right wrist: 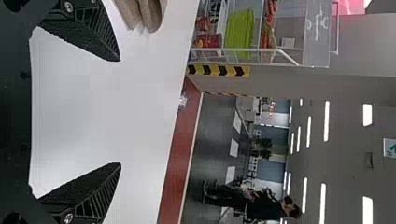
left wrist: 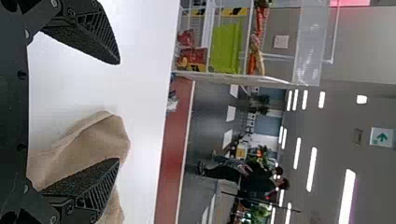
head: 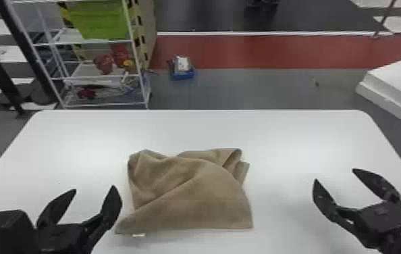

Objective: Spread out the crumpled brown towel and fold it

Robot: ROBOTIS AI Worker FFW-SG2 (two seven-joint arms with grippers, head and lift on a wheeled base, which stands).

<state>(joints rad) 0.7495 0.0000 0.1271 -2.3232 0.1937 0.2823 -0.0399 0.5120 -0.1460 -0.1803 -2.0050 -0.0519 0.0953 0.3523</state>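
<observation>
Brown towel — rumpled on white table, centre of frame, lower half. Left gripper, lower left, jaws apart, nothing between; right gripper, lower right — jaws wide too, also empty.

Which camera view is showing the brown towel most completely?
The head view: the whole crumpled towel lies there unblocked on the table. The left wrist view shows part behind a finger; the right wrist view, only an edge.
</observation>
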